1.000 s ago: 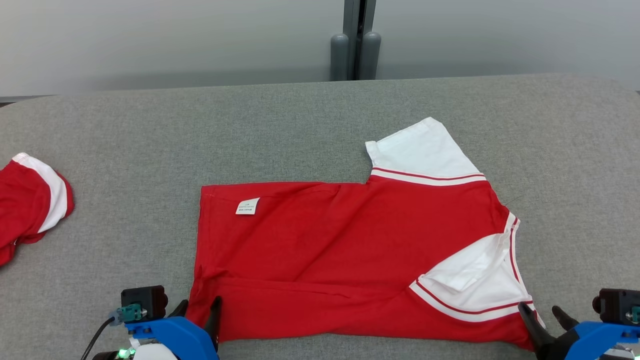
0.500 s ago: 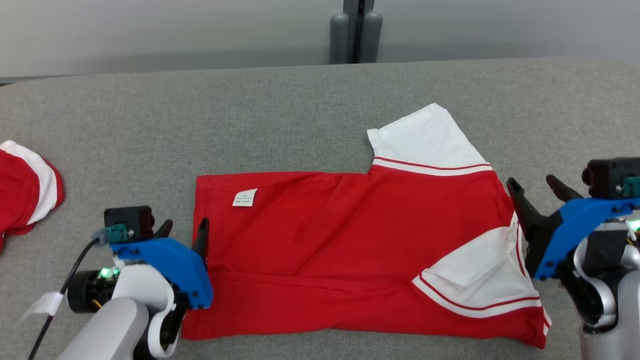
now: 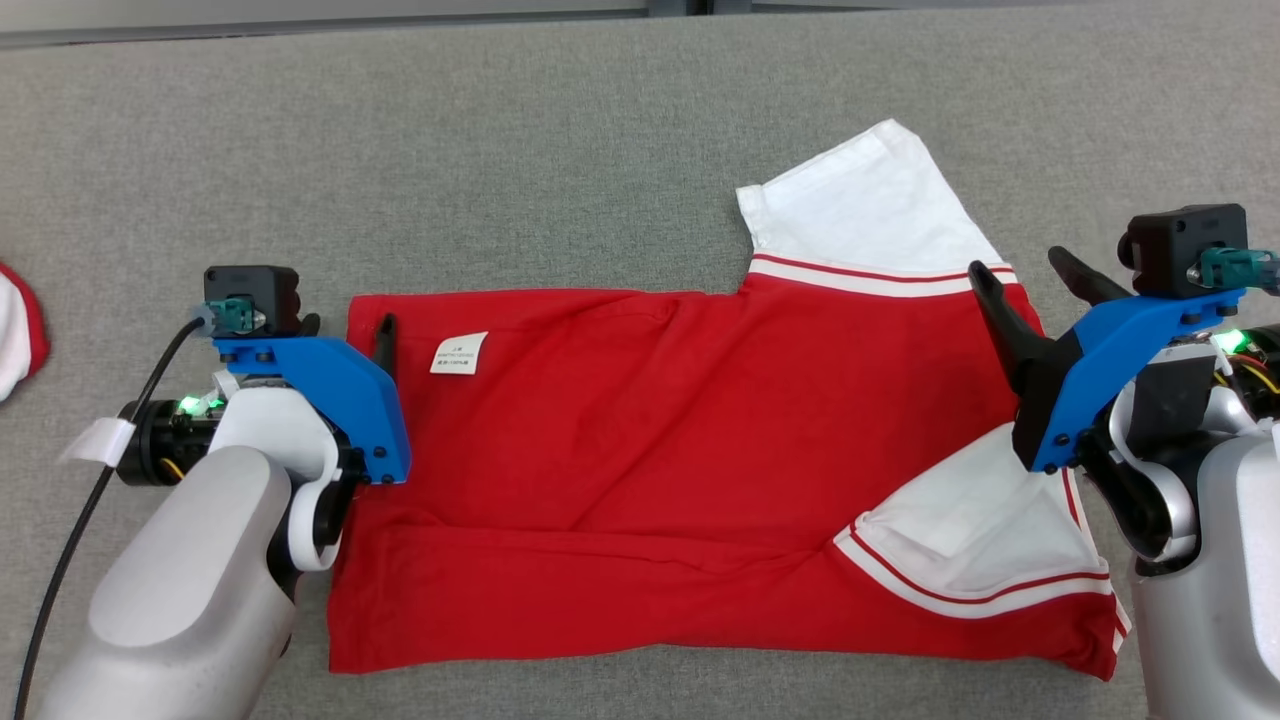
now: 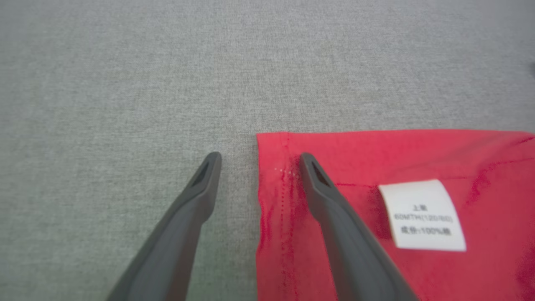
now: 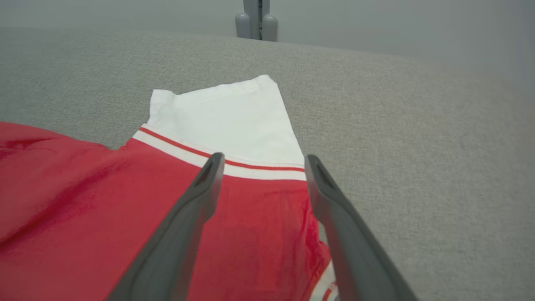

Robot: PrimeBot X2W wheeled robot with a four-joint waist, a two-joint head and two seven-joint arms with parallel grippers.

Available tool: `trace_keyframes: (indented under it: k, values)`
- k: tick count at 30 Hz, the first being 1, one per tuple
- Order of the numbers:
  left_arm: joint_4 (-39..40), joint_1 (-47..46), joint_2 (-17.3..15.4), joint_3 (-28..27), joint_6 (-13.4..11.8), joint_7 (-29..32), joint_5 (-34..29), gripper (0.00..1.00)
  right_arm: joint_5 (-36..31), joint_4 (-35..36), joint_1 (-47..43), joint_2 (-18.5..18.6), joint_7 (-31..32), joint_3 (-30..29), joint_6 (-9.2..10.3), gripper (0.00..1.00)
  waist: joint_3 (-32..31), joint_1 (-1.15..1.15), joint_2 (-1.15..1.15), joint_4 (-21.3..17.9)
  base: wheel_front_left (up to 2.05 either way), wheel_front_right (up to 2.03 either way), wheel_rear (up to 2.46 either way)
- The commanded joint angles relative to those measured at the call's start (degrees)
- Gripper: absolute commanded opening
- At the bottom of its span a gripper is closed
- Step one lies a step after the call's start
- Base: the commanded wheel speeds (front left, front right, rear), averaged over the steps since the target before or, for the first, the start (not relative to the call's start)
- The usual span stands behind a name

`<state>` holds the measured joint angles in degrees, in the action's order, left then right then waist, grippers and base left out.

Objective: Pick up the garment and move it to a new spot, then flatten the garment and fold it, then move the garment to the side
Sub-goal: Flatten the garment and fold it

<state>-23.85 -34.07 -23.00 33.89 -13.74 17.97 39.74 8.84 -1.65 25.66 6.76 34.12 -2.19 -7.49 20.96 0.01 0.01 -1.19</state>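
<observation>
Head cam: steep look down on grey table (image 3: 600,150), whole red garment (image 3: 650,450) framed. Left wrist cam: close over its label (image 4: 422,215) corner. Right wrist cam: shallower, facing white sleeve (image 5: 225,117). Head view shares both spots.

A grey fabric table (image 3: 560,160) bears a laid-out red-and-white garment (image 3: 650,460) and, well to its left, another red-and-white cloth (image 3: 15,330)

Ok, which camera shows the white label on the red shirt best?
The left wrist view: the label sits close, its printed lines visible. The head view shows it as a small white patch; the right wrist view faces the sleeve end.
</observation>
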Motion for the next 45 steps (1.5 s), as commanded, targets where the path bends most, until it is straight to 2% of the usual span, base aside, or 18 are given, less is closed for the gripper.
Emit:
trace_keyframes:
  k: [1, 9, 10, 11, 12, 15, 21, 29, 34, 38, 39, 40, 41, 42, 43, 45]
  values:
    - [-1.27, -1.72, 0.23, 0.15, 0.59, -0.38, -0.47, 1.00, 0.31, -0.43, 0.88, 0.53, -0.55, 0.08, -0.01, 1.00, 0.62, -0.01, -0.01, -0.04, 0.00, 0.00, 0.00]
    - [-5.38, -2.63, 0.77, 1.80, 1.96, 1.97, -0.07, 1.00, 0.73, -0.98, 1.12, 0.54, -0.91, 0.52, -0.01, 1.00, 1.66, -0.01, -0.01, -0.70, 0.00, 0.00, 0.00]
    - [-5.77, -2.37, 0.98, 2.25, 2.46, 3.06, 0.33, 0.84, 0.86, -0.99, 1.23, 0.66, -0.80, 0.54, -0.01, 1.00, 1.80, -0.01, -0.01, -0.71, 0.00, 0.00, 0.00]
    - [-6.07, -2.07, 1.16, 2.63, 3.00, 4.06, 0.69, 0.50, 0.87, -0.98, 1.42, 0.84, -0.61, 0.53, -0.01, 1.00, 1.98, -0.01, -0.01, -0.71, 0.00, 0.00, 0.00]
    - [-6.39, -1.72, 1.36, 3.05, 3.57, 5.30, 1.18, 0.00, 0.98, -1.07, 1.62, 0.99, -0.26, 0.59, -0.01, 1.00, 2.20, -0.01, -0.01, -0.72, 0.00, 0.00, 0.00]
    - [-6.21, -1.24, 1.53, 3.63, 4.35, 7.54, 2.28, 0.00, 1.99, -1.76, 3.50, 1.55, 1.17, 1.17, -0.01, 1.00, 3.10, -0.01, -0.01, -0.58, 0.00, 0.00, 0.00]
    - [-3.95, -3.20, 1.34, 3.95, 4.60, 4.97, 0.72, 0.00, 3.92, -8.91, 12.83, 4.13, 4.63, 1.96, -0.01, 1.00, 6.03, -0.01, -0.01, 1.00, 0.00, 0.00, 0.00]
    - [-1.17, -5.80, 3.23, 5.22, 5.61, 2.75, -0.74, 0.00, 1.37, -23.80, 27.02, 6.38, 5.54, 0.98, -0.01, 1.00, 10.11, -0.01, -0.01, 5.31, 0.00, 0.00, 0.00]
    - [-0.09, -6.20, 4.86, 6.40, 6.48, 1.74, -0.85, 0.00, -2.32, -30.52, 31.77, 6.96, 5.04, -0.19, -0.01, 1.00, 11.94, -0.01, -0.01, 7.19, 0.00, 0.00, 0.00]
    - [-0.02, -6.12, 5.42, 6.66, 7.15, 0.80, -0.55, 0.00, -3.84, -34.44, 32.73, 7.51, 5.56, 1.64, -0.02, 1.00, 12.55, -0.01, -0.01, 7.68, 0.00, 0.00, 0.00]
    - [-0.14, -6.03, 5.36, 6.67, 7.25, 0.55, -0.51, 0.00, -3.98, -35.13, 32.35, 7.48, 5.85, 2.54, -0.02, 0.86, 12.55, -0.01, -0.01, 7.69, 0.00, 0.00, 0.00]
    - [-0.25, -5.90, 5.30, 6.65, 7.25, 0.41, -0.43, 0.00, -4.00, -35.58, 31.96, 7.46, 5.93, 3.17, -0.02, 0.78, 12.50, -0.01, -0.01, 7.66, 0.00, 0.00, 0.00]
    - [-0.32, -5.78, 5.25, 6.59, 7.16, 0.22, -0.31, 0.00, -3.86, -35.91, 31.83, 7.60, 6.02, 3.57, -0.02, 0.75, 12.47, -0.01, -0.01, 7.60, 0.00, 0.00, 0.00]
    - [-0.35, -5.73, 5.21, 6.37, 7.18, -0.03, -0.18, 0.00, -3.58, -36.15, 31.90, 7.79, 5.71, 3.93, -0.02, 0.25, 12.48, -0.01, -0.01, 7.51, 0.00, 0.00, 0.00]
    - [-0.45, -5.73, 5.09, 6.20, 7.21, -0.25, -0.21, 0.00, -3.35, -36.33, 32.06, 7.90, 5.36, 4.32, -0.01, 0.00, 12.49, -0.01, -0.01, 7.39, 0.00, 0.00, 0.00]
    - [-0.66, -5.85, 4.90, 5.72, 7.07, -1.14, -0.15, 0.00, -3.15, -36.10, 32.28, 8.10, 3.78, 4.91, -0.01, 0.00, 12.44, -0.01, -0.01, 7.08, 0.00, 0.00, 0.00]
